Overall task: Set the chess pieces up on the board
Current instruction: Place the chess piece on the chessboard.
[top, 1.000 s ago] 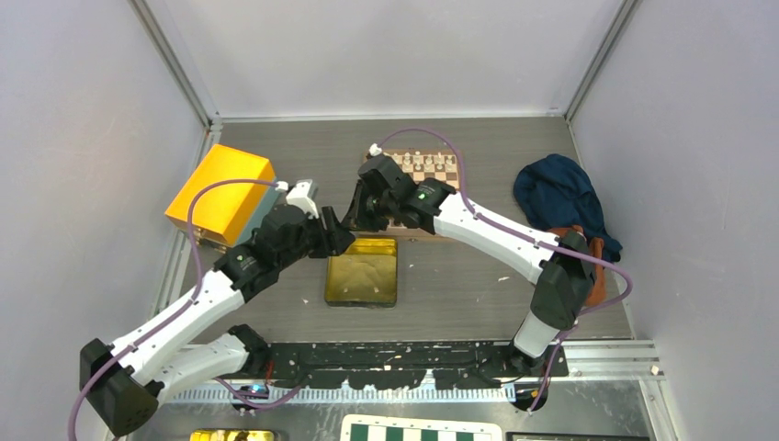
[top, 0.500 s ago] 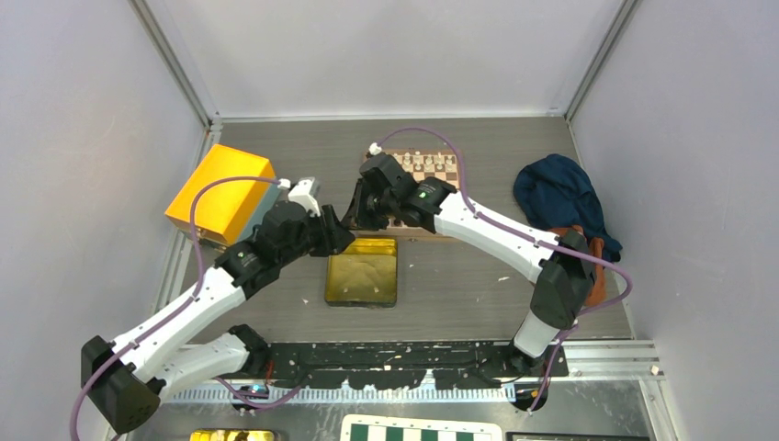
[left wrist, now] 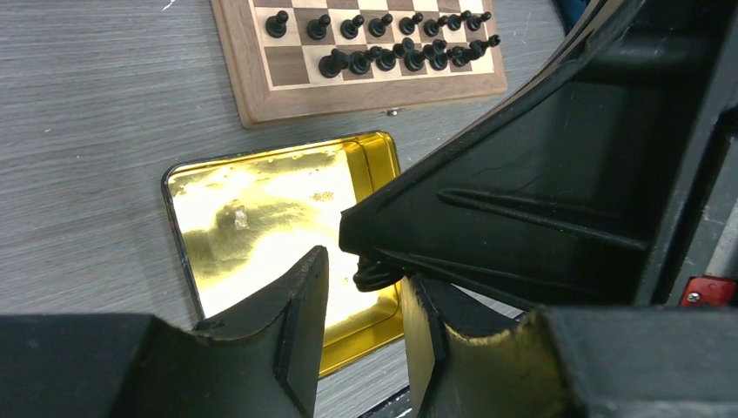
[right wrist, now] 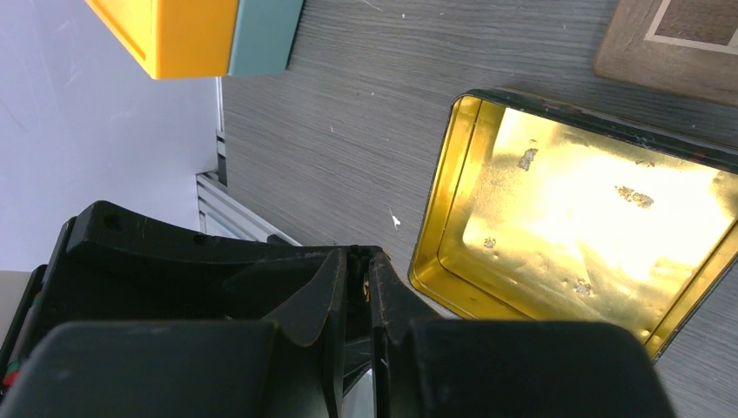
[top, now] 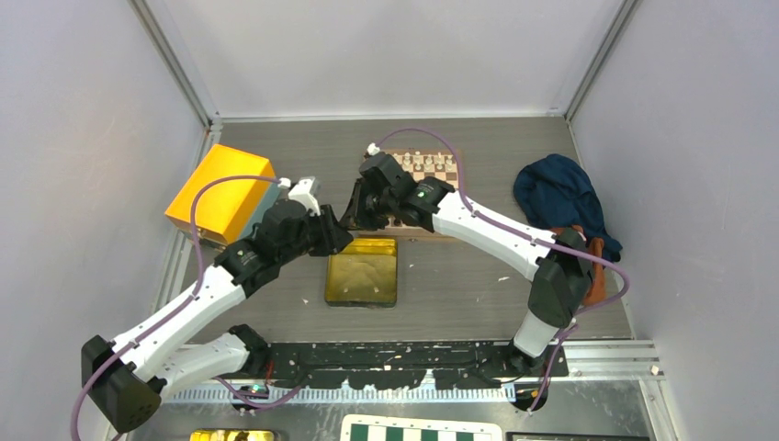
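Observation:
The wooden board (top: 452,158) lies at the back centre, with cream-white pieces (top: 424,162) on its far rows. In the left wrist view its rim (left wrist: 237,78) shows, with black pieces (left wrist: 409,57) in two rows. My two grippers meet above the gold tin (top: 361,274). My right gripper (top: 350,218) is shut on a small black chess piece (left wrist: 376,273), which shows at its fingertips in the right wrist view (right wrist: 358,261). My left gripper (left wrist: 365,272) is open, with that piece between its fingers; whether the piece touches them I cannot tell.
The gold tin (left wrist: 261,205) is open and holds no pieces; it also shows in the right wrist view (right wrist: 574,218). An orange box (top: 220,188) stands at the left. A blue cloth (top: 560,195) lies at the right. A green-and-white checkered board (top: 423,430) lies below the arm bases.
Both grippers have stayed where they were, together above the tin. Nothing has been let go or taken over.

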{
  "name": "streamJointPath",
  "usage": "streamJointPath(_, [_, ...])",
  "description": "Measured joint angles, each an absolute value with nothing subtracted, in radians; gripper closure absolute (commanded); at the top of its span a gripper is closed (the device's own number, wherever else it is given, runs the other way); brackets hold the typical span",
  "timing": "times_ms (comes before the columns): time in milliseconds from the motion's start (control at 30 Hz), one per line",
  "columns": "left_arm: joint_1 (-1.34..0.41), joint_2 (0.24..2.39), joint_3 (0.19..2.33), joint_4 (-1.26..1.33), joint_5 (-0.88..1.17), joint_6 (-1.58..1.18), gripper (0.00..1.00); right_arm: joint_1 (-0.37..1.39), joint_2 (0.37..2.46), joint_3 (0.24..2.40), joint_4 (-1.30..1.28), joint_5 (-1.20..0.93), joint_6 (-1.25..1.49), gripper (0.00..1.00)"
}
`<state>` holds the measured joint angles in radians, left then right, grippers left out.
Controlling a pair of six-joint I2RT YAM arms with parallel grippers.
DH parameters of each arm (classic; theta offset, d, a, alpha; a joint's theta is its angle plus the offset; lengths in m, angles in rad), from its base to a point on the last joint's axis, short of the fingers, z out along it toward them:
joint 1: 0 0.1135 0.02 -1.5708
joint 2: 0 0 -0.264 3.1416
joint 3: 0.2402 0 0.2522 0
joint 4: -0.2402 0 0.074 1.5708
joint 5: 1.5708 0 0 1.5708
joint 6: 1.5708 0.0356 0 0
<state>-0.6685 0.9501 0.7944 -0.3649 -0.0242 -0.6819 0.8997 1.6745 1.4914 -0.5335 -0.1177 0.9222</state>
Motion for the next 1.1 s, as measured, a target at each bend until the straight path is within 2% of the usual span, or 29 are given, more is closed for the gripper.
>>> streamJointPath(267, [-0.667, 0.949, 0.797, -0.370, -0.020, -0.684, 0.67, 0.899, 1.676, 1.487, -0.524, -0.126, 0.923, 0.99])
streamJointPath(800, [-0.665, 0.927, 0.798, -0.376, -0.006, -0.692, 0.87, 0.899, 1.684, 1.486, -0.507, -0.157, 0.928, 0.99])
streamJointPath(967, [-0.663, 0.910, 0.794, -0.379, -0.006, -0.690, 0.99, 0.899, 1.684, 1.486, -0.500, -0.171, 0.934, 0.99])
streamJointPath(1100, [-0.661, 0.894, 0.788, -0.378, -0.006, -0.676, 1.00, 0.899, 1.684, 1.486, -0.493, -0.183, 0.937, 0.98])
